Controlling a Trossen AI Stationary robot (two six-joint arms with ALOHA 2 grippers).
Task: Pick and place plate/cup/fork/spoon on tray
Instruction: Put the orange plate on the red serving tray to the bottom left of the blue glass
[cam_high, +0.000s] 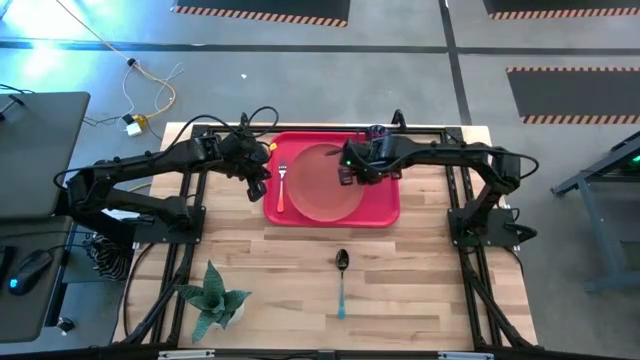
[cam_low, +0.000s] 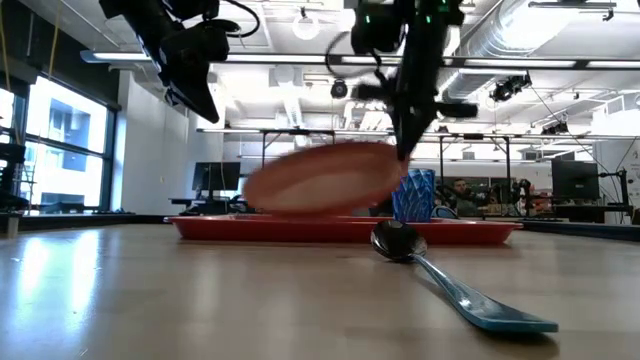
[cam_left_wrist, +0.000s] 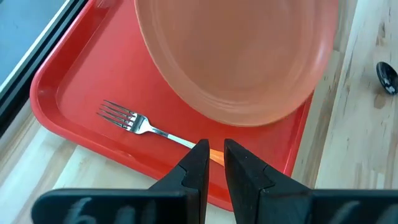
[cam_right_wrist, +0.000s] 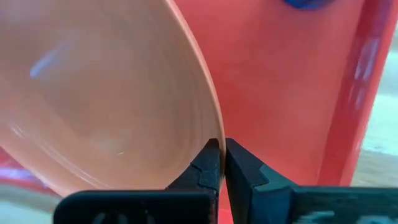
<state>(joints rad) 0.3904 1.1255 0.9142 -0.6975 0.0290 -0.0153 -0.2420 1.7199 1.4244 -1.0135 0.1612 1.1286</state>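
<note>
High view: dark blue cup mostly hidden under right arm | right gripper pinches round salmon-pink plate rim (tilted over red tray) | left gripper narrow gap, empty, above orange-handled fork

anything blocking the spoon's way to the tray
Nothing visible on the bare wood between the spoon and the tray. On the tray itself, the plate, held tilted by the right gripper, and the fork fill much of the floor.
</note>
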